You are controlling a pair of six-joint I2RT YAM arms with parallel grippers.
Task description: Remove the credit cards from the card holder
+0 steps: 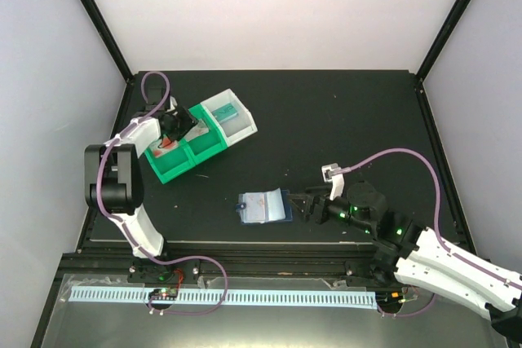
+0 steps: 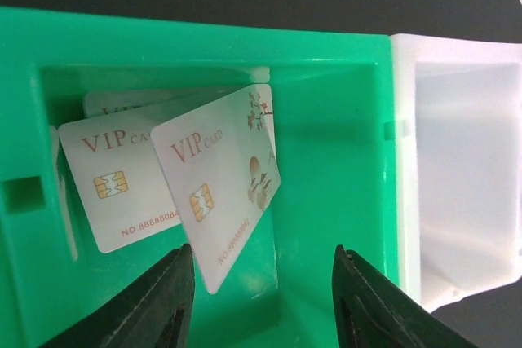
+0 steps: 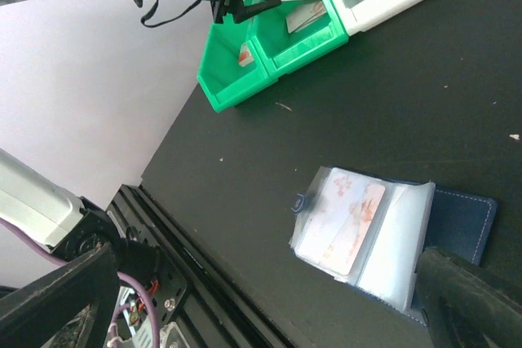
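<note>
The left end effector (image 2: 261, 283) hangs over the middle compartment of the green tray (image 2: 342, 63), fingers (image 2: 163, 307) apart and holding nothing. Below it lie the cards (image 2: 220, 193) already out of the holder: two overlapping and tilted against each other, with the edge of a third behind. They look dropped rather than laid, which fits a release from just above. The spread fingers suggest a drop-off just made, so this arm's next job is probably to go for another card. The white bin (image 2: 457, 160) adjoins the tray on its right.

Near the worktop's (image 1: 342, 120) middle, well apart from the tray, the holder (image 3: 359, 234) lies flat and opened. At least one pale pink card (image 3: 347, 222) sits inside its clear sleeve, so the task is not finished.

Just beside the holder's right edge is the right end effector (image 1: 310, 206), its fingers wide apart and gripping nothing. In the right wrist view, one finger (image 3: 469, 303) only seems to sit at the holder's dark blue cover. The gripper is still well above the worktop and touches nothing. It is likely closing in on the holder to take a card itself.
</note>
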